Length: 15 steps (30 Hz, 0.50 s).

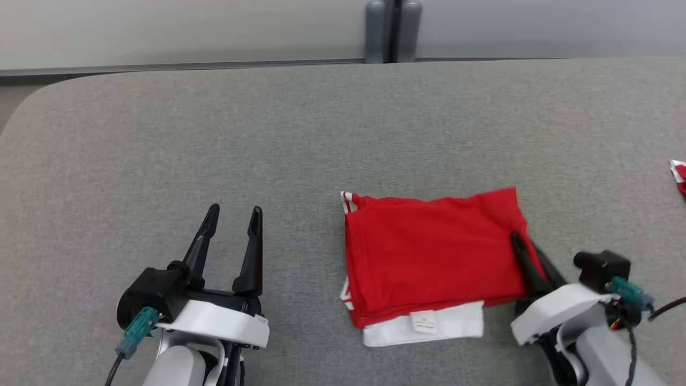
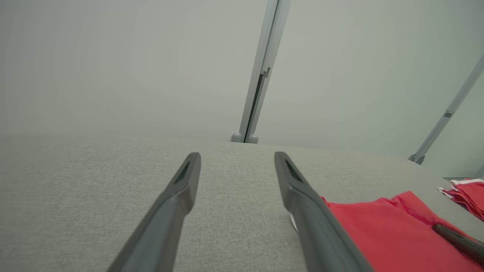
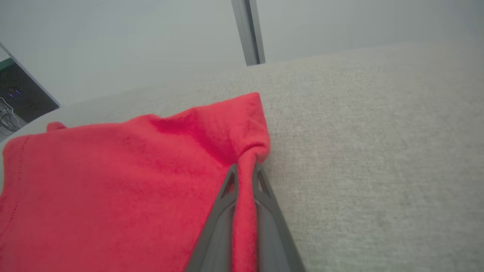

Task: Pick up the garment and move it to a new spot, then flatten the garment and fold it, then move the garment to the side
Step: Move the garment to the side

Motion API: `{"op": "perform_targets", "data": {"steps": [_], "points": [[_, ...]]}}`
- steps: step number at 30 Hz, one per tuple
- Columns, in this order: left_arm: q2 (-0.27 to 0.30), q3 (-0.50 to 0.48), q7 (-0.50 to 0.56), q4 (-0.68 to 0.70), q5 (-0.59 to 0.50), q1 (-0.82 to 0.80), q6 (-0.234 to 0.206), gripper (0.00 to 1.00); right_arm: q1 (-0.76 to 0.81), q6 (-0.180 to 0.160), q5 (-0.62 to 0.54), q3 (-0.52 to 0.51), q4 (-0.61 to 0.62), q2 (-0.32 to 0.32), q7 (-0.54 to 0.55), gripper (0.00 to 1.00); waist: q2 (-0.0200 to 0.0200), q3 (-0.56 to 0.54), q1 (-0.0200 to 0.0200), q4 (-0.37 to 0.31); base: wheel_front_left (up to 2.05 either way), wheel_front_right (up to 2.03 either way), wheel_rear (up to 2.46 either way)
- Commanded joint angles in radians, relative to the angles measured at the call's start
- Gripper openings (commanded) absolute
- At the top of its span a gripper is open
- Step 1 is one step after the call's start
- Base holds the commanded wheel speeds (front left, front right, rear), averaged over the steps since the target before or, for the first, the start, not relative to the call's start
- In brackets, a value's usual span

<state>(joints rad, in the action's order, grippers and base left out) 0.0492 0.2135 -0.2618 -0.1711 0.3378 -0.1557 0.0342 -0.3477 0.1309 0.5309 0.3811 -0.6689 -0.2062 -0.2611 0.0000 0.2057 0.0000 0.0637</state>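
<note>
The garment (image 1: pixel 429 252) is a red cloth folded into a rectangle, with a white layer and a label along its near edge, lying on the grey table (image 1: pixel 268 139). My right gripper (image 1: pixel 515 237) is shut on the garment's right edge; the red fabric (image 3: pixel 159 177) is pinched and bunched between the two dark fingers (image 3: pixel 227 189). My left gripper (image 1: pixel 234 214) is open, resting over bare table to the left of the garment. In the left wrist view its fingers (image 2: pixel 189 177) point at the back wall, with the garment (image 2: pixel 378 234) at lower right.
Another red and white cloth (image 1: pixel 678 174) lies at the table's right edge, also seen as a small pile (image 2: pixel 465 194). A grey post (image 1: pixel 393 29) stands behind the table's far edge. The table's far left corner is rounded.
</note>
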Motion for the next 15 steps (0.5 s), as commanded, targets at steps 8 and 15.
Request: {"op": "perform_targets", "data": {"steps": [8,15], "points": [[0.003,-0.006,-0.004,0.003,-0.007,-0.025,0.008,1.0,-0.017,0.0,-0.219,-0.031,0.166,-0.109,-0.003,0.0,0.0,0.011,0.0,-0.105,0.0,0.0,0.0],[0.004,0.017,-0.003,0.018,-0.038,-0.077,0.021,1.0,-0.1,0.0,-0.265,0.012,0.248,-0.274,-0.003,0.0,0.0,0.077,0.0,-0.213,0.0,0.0,0.0]]}}
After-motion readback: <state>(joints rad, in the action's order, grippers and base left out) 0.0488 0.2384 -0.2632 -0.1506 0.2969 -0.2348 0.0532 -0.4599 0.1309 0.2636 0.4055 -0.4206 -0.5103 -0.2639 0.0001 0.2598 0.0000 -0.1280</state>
